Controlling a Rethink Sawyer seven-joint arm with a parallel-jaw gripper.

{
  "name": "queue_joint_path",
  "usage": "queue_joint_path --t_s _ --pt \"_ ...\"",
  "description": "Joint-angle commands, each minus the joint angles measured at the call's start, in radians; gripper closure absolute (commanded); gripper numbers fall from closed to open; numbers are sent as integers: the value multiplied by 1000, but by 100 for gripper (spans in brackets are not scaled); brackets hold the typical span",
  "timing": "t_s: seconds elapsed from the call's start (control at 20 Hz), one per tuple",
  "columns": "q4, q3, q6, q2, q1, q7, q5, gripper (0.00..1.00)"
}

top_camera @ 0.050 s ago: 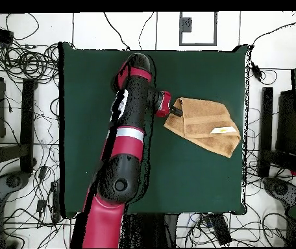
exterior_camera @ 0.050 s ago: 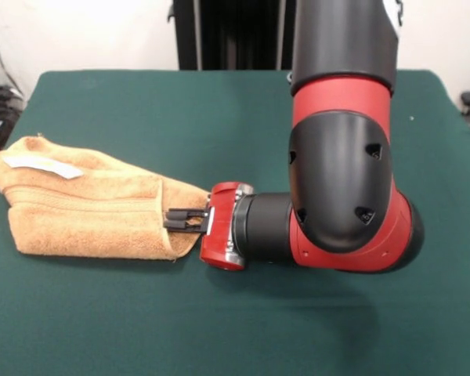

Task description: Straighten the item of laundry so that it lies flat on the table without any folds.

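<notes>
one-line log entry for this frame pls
phase: grasping | gripper: horizontal, fingers at towel corner, closure unclear | towel: folded, tag up, near table edge | flat: no

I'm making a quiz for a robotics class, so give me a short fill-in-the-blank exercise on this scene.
1. The towel lies on a table whose cover is dark ____.
2. The towel is not spread flat; it is ____ over on itself.
3. A small ____ tag lies on top of the towel.
4. The pincer meets the towel at its ____, not its middle.

Missing words: green; folded; white; edge
</notes>
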Motion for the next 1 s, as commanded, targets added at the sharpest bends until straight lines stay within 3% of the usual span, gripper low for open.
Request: queue_joint_path --t_s 0.05,0.5,1.0 --pt "40 141 -127 91 22 244 126 100" --pt "58 227 -161 88 24 207 142 100" --pt "13 134 -99 122 -16 219 87 100"
